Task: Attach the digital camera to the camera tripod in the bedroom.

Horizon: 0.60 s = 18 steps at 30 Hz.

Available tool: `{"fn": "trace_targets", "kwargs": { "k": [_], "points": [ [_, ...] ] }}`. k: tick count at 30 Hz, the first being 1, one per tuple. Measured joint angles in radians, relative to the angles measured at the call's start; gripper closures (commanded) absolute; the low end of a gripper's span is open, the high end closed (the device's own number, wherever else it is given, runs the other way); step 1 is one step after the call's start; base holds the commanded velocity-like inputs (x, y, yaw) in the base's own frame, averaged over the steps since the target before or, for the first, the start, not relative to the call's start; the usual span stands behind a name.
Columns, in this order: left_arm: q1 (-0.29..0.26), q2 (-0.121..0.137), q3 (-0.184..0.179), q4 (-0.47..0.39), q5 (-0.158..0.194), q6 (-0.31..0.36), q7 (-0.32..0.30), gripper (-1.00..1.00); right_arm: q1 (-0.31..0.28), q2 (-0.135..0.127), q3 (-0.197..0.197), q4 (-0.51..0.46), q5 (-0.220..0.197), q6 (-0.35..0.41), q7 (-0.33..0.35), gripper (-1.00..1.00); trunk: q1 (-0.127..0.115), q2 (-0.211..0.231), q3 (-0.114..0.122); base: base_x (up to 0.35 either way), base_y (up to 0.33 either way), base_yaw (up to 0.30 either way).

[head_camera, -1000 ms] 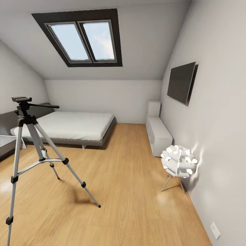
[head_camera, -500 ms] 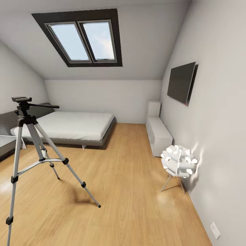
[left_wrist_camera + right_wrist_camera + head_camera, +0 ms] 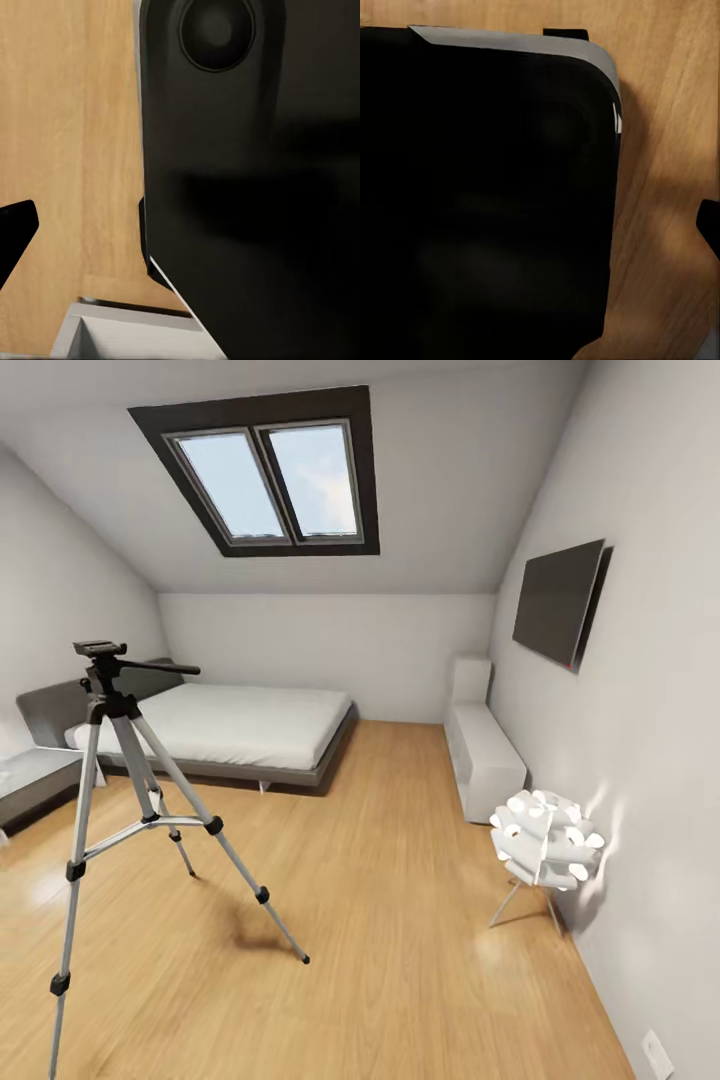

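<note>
The camera tripod [image 3: 104,690] stands on the light wooden floor [image 3: 400,940] at the left of the head view, its silver legs spread and its black head plate bare, the long handle pointing right. Behind it lies the bedroom's low grey bed [image 3: 240,725] with a white mattress, under the dark-framed skylight [image 3: 275,480]. The digital camera is out of view. In the left wrist view a black tip [image 3: 13,229] pokes in beside a large dark part of the robot [image 3: 247,187] over the floor. A similar black tip [image 3: 710,225] sits at the edge of the right wrist view.
A dark flat screen [image 3: 560,605] hangs on the right wall above a low white cabinet [image 3: 485,755]. A white petal-shaped floor lamp [image 3: 547,840] stands near that wall. A grey nightstand [image 3: 35,780] sits at the far left. Open floor lies between tripod and lamp.
The whole head view has shifted: tripod, bed, skylight and lamp all sit further right in the picture, so the camera has turned left. Nothing in the room has moved.
</note>
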Motion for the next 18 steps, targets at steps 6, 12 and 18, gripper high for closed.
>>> {"fn": "trace_targets", "kwargs": {
  "k": [6, 12, 18],
  "points": [
    [0.004, 0.007, 0.001, -0.001, 0.001, 0.000, 0.000, -1.00, -0.012, 0.001, -0.002, -0.006, 0.021, -0.001, -0.003, -1.00, 0.000, 0.000, 0.000, 0.000, 0.000, 0.282],
    [0.003, 0.011, 0.004, -0.001, 0.002, -0.001, 0.000, -1.00, -0.013, 0.000, -0.003, -0.006, 0.021, -0.002, -0.004, -1.00, 0.000, 0.000, 0.000, 0.000, 0.000, 0.293],
    [-0.005, 0.020, 0.046, -0.014, 0.031, -0.012, 0.000, -1.00, -0.014, 0.000, -0.003, -0.010, 0.022, -0.003, -0.005, -1.00, 0.000, 0.000, 0.000, 0.000, 0.000, 0.293]
  ]
}}
